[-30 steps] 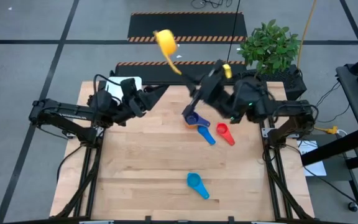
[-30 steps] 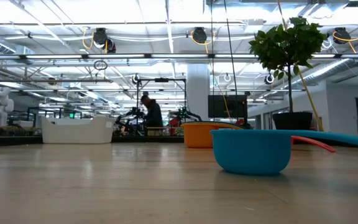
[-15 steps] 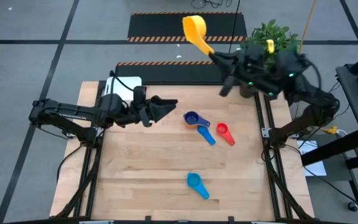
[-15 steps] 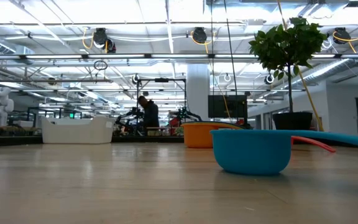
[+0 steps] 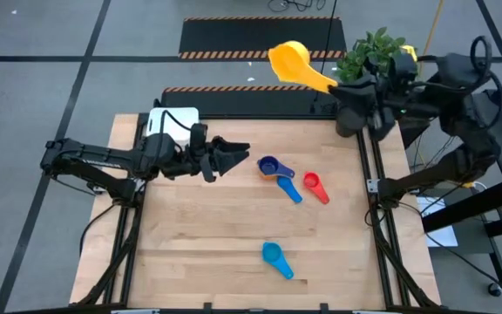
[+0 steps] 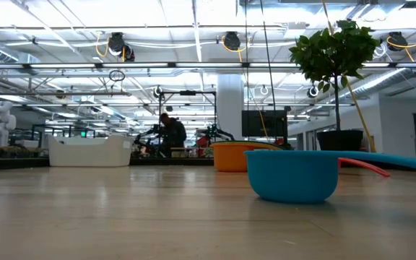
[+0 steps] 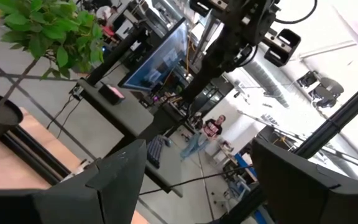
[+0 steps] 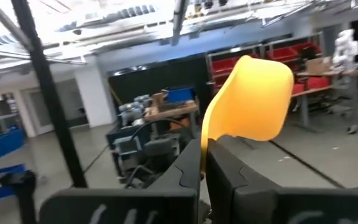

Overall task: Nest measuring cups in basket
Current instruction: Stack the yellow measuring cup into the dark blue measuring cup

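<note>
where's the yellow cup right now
In the high view the yellow cup is held up by its handle in the right hand, beyond the table's far edge, beside the potted plant.

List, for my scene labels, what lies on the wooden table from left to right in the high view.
White rectangular plastic basket → dark blue cup nested in orange cup → red plastic measuring cup.

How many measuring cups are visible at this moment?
5. The yellow cup is held aloft by the right gripper; dark blue, orange and red cluster mid-table; a light blue cup lies nearer the front. Others may be hidden in the basket.
</note>
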